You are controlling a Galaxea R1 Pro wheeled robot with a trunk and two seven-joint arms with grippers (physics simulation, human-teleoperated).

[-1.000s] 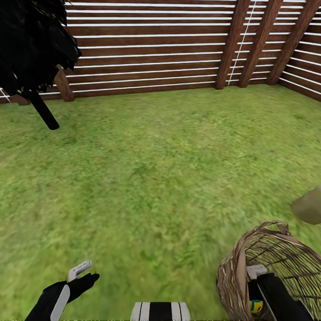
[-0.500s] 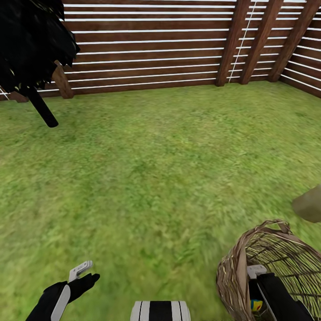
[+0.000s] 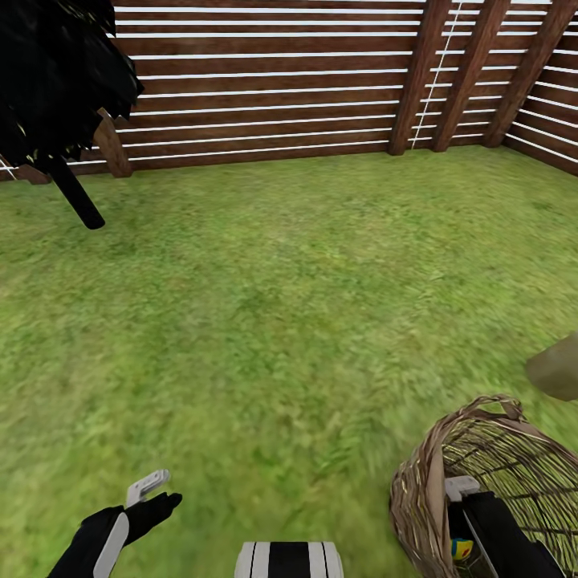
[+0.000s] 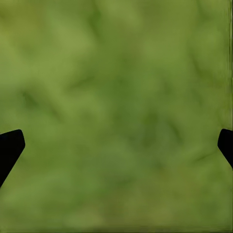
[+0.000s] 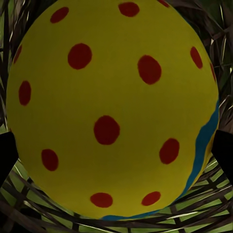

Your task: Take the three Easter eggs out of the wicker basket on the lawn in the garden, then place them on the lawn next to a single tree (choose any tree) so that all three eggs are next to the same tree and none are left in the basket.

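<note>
Right arm reaches down into the wicker basket (image 3: 498, 474), which sits on the lawn (image 3: 289, 305) at the near right of the head view, close to the robot base. Right gripper (image 5: 116, 150) is deep inside the basket. In the right wrist view a yellow Easter egg (image 5: 109, 109) with red dots and a blue band along one side sits directly between the two dark fingertips (image 5: 7, 155), one tip at each side of the egg and both hard against its outline. Wicker weave shows behind and under the egg. Cannot tell whether the tips actually clamp the egg or just bracket it. In the head view a bit of the same yellow egg (image 3: 461, 549) shows low in the basket, just beside the right arm.

Left gripper (image 3: 152, 491) hovers over bare grass at the near left, jaws spread wide, nothing between them; left wrist view has blurred grass between the tips (image 4: 10, 148).

Brown slatted fence (image 3: 273, 88) runs along the far edge of the lawn. Black columnar tree (image 3: 56, 88) stands at the far left corner. A tan rock-like lump (image 3: 555, 369) lies at the right edge, beyond the basket.
</note>
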